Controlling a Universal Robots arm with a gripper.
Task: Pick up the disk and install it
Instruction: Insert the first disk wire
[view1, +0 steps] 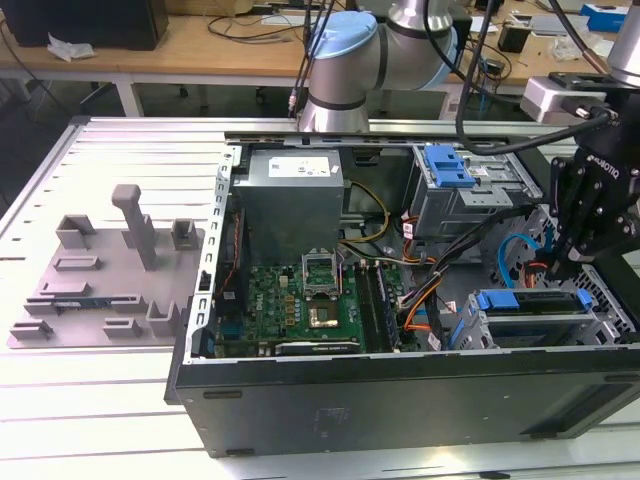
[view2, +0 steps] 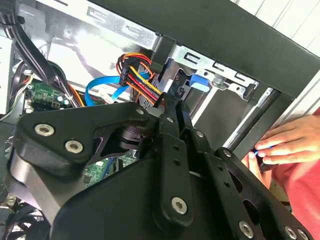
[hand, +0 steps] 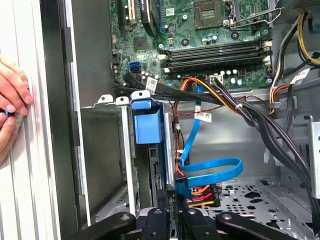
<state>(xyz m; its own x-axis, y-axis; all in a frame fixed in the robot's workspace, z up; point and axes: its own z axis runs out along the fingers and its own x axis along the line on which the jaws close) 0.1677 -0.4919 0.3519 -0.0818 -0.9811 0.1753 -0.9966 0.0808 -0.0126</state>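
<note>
The gripper (view1: 568, 262) hung with fingers (view2: 170, 135) drawn together, most likely clasping something, just above the drive cage (view1: 600, 305) at the exterior view's right. The disk (view1: 528, 300) sat in that cage, blue rails showing. Seating it likely needed a straight press along the rails, clear of the blue data cable (hand: 215, 170) and the person's hand (hand: 12, 100).

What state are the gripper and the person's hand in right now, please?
Gripper: hangs over the drive cage; nearly closed, most likely on something.
Person's hand: outside the computer case, pinching something small and blue.
</note>
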